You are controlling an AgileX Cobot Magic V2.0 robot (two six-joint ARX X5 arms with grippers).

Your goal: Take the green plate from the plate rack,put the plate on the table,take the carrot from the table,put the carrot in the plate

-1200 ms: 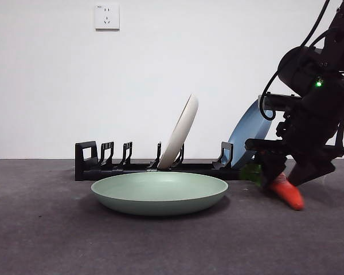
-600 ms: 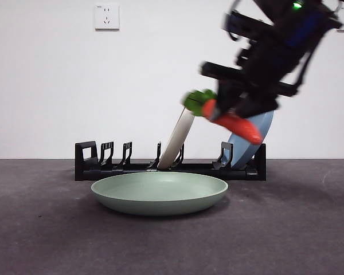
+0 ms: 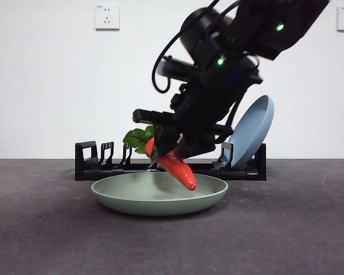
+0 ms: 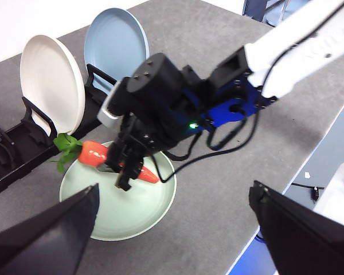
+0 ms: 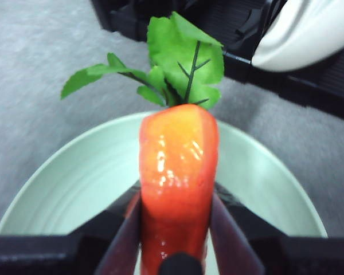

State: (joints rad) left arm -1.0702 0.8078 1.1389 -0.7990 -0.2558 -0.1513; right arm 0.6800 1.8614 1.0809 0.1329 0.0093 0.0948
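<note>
The green plate (image 3: pixel 123 195) lies flat on the table (image 3: pixel 286 229) in front of the plate rack (image 3: pixel 97 165). My right gripper (image 3: pixel 167 153) is shut on the carrot (image 3: pixel 179 168) and holds it tilted, tip down, just over the plate's middle, leaves (image 3: pixel 136 138) toward the rack. In the right wrist view the jaws clamp the carrot (image 5: pixel 178 154) above the plate (image 5: pixel 74 189). The left wrist view shows the carrot (image 4: pixel 94 153) over the plate (image 4: pixel 120 215). My left gripper (image 4: pixel 178 229) is open and empty, high above the table.
A blue plate (image 3: pixel 251 130) leans in the rack's right end. A cream-white plate (image 4: pixel 50 80) stands in the rack beside the blue one (image 4: pixel 117 43). The table's edge (image 4: pixel 286 172) runs past the right arm.
My right gripper lifted the carrot from the table at the right, carried it up and left past the rack, and now holds it low over the green plate.
</note>
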